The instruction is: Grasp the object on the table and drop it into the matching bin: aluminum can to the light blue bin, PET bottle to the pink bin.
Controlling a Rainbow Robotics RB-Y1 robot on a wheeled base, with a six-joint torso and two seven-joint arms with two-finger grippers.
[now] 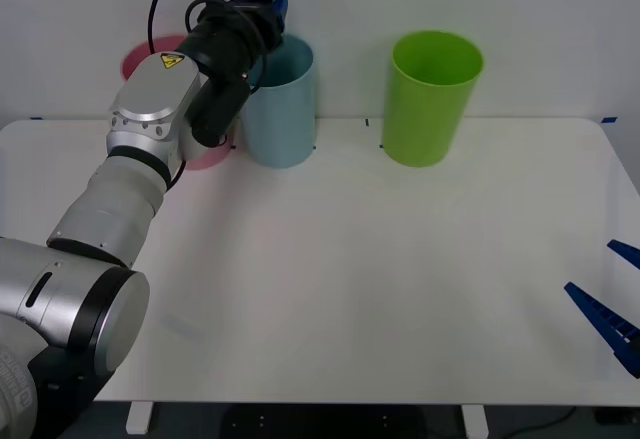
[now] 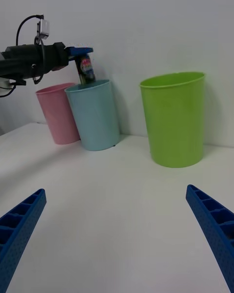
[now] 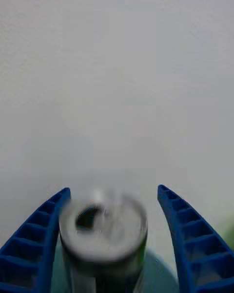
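The left end effector [image 3: 114, 234] has its fingers spread, the aluminum can [image 3: 103, 237] blurred between them, directly over the light blue bin [image 2: 95, 115]. Best to hold steady until it drops clear. The right end effector [image 2: 117, 234] idles open.

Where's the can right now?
Left of centre at the back of the front view's table, the aluminum can sits between the open left gripper fingers, dropping into the light blue bin beside the pink bin.
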